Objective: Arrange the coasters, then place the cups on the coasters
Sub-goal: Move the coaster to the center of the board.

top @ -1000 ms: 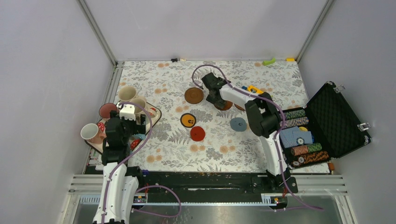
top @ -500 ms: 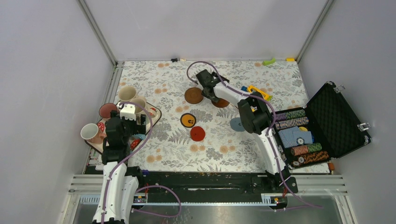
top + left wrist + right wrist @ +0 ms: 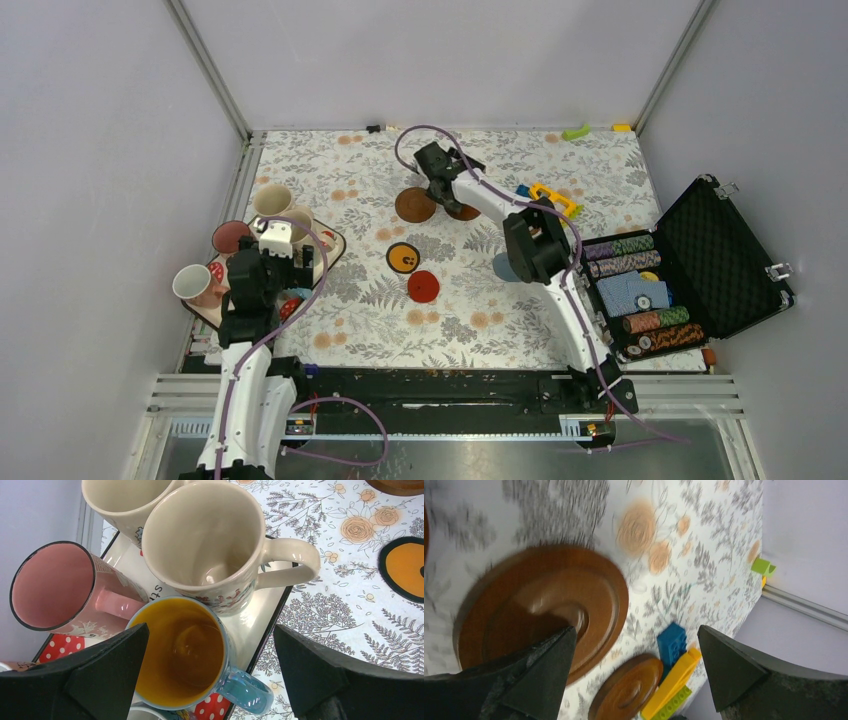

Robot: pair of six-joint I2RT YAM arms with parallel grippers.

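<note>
Top external: thin round coasters scattered; handled ceramic mugs bunched below empty, spread left gripper; right gripper, spread, over dark brown coaster. No mugs placed.

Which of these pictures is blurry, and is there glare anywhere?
Right wrist view: smeared, the tablecloth print streaky and the big brown coaster soft-edged. Left wrist view: sharp; the cream mug is crisp, with a soft sheen on the tray and inside the blue mug. Top view: even light, faint shadows, no glare.
</note>
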